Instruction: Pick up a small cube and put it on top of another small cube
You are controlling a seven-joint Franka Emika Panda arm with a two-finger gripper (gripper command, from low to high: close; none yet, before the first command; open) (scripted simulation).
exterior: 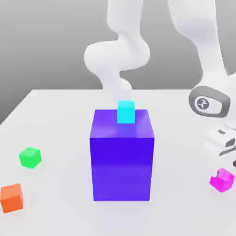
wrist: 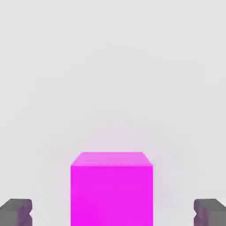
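The small magenta-pink cube (exterior: pixel 222 179) rests on the white table near the exterior view's right edge. In the hand view this cube (wrist: pixel 111 190) lies between my gripper (wrist: pixel 112 212) jaws, which stand open with a gap on each side. Both dark fingertips (wrist: pixel 16 212) flank it without touching. The arm's white hand (exterior: pixel 220 140) hangs just above the cube. The small green cube (exterior: pixel 30 157) sits on the table far off, at the exterior view's left.
A big purple block (exterior: pixel 121 154) stands mid-table, between the two small cubes, with a cyan cube (exterior: pixel 126 112) on top. An orange cube (exterior: pixel 11 197) lies at the front left, near the green one. The table edge (exterior: pixel 18 106) slants away at left.
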